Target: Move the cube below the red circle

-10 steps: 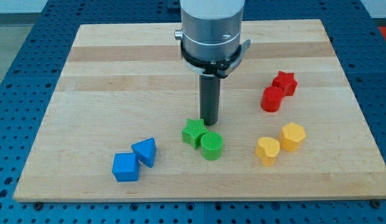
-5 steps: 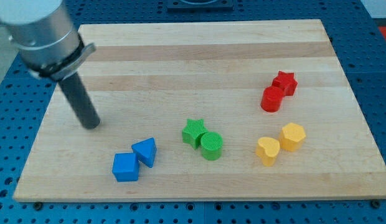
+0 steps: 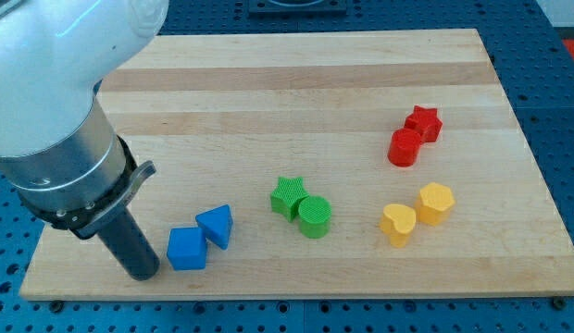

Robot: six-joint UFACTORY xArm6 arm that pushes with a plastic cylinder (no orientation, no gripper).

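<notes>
The blue cube [image 3: 186,248] lies near the view's bottom left of the wooden board [image 3: 296,74], touching a blue triangle [image 3: 216,225] at its upper right. The red circle [image 3: 405,147] stands at the view's right, touching a red star [image 3: 423,122] above it. My tip [image 3: 143,274] rests on the board just left of the blue cube, a small gap apart from it.
A green star [image 3: 288,196] and a green circle [image 3: 315,217] touch near the board's middle. A yellow heart [image 3: 397,224] and a yellow hexagon [image 3: 435,203] sit below the red blocks. The arm's large body covers the board's left edge.
My tip has moved from beside the green star to the board's left, then down to just left of the blue cube. No block has moved.
</notes>
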